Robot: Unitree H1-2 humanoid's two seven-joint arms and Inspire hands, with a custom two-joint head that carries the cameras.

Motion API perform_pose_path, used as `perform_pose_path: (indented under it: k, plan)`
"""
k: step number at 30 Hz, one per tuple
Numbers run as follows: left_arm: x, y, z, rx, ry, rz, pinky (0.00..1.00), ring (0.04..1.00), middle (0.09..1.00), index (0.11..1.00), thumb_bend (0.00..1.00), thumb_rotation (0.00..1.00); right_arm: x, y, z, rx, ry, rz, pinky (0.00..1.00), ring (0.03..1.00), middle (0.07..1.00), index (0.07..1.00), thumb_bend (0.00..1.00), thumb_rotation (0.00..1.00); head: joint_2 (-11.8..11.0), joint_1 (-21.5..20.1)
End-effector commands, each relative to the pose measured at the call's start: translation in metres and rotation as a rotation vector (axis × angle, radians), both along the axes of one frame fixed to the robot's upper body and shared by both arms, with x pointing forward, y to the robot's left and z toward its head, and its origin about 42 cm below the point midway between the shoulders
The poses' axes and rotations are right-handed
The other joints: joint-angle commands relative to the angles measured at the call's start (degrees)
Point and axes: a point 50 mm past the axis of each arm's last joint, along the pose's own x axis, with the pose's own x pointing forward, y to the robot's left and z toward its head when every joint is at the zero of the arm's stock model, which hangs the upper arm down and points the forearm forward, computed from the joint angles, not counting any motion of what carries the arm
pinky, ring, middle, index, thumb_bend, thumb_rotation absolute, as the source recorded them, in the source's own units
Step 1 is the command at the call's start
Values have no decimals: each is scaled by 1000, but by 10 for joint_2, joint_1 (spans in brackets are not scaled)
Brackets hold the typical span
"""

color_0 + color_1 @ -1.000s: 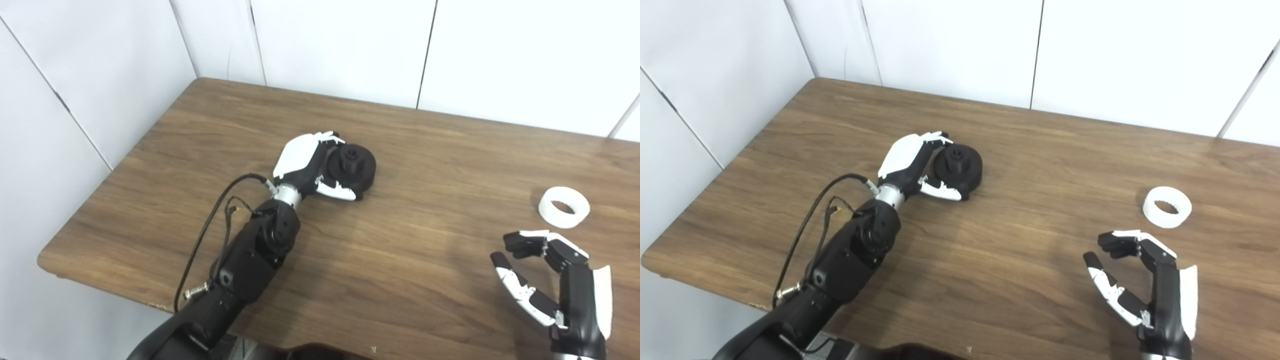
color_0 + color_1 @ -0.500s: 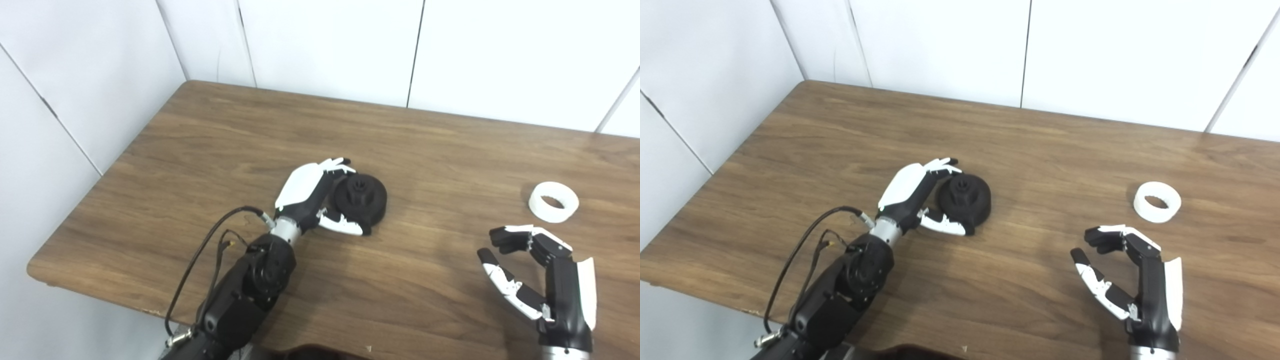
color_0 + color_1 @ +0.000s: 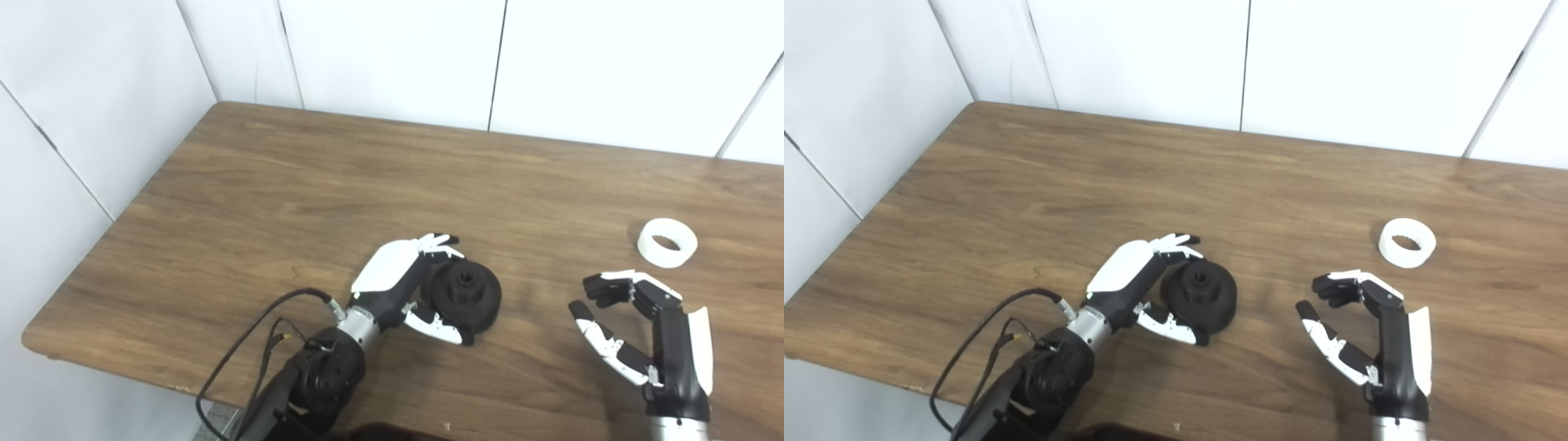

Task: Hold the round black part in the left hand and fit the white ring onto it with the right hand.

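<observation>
A dark wood-grain table (image 3: 318, 177) stands in a corner of white panelled walls (image 3: 392, 55). The left hand (image 3: 404, 286) wraps fingers and thumb around the round black part (image 3: 467, 297). The right hand (image 3: 643, 331) is half-closed and holds nothing, near the white ring (image 3: 667, 242) lying flat.

Round black part (image 3: 465, 296): stepped disc with raised central hub, hub up, lower centre of frame; white ring (image 3: 667, 242): short open cylinder, lying flat, right of frame, well apart.
</observation>
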Motion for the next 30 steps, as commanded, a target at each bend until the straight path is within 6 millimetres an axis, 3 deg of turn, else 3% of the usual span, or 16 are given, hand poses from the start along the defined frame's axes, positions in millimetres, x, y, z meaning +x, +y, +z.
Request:
perform_pose_path:
  k: [1, 10, 13, 23, 30]
  plan:
    - [-5, -9, 4, 5, 2, -43, 975, 959, 919, 576, 885, 317, -9, 26, 8, 109, -26, -37, 469, 539, 567, 492, 496, 160, 1, -5]
    - [-16, -15, 5, -4, -7, -81, 981, 958, 918, 566, 891, 272, -12, 33, 12, 112, -20, -43, 476, 543, 564, 492, 496, 161, 11, -54]
    - [-17, -15, 2, 4, -6, -83, 976, 956, 917, 568, 893, 267, -13, 35, 12, 110, -23, -45, 470, 543, 566, 492, 495, 162, 0, -74]
    - [-17, 4, 2, 11, -37, -72, 970, 949, 912, 567, 873, 241, -13, 53, 12, 121, -14, -53, 459, 545, 572, 491, 495, 161, -12, -212]
    - [-18, 16, 2, 8, -31, -72, 989, 956, 916, 573, 847, 271, -6, 61, 15, 122, -37, -81, 451, 540, 565, 490, 495, 156, -21, -267]
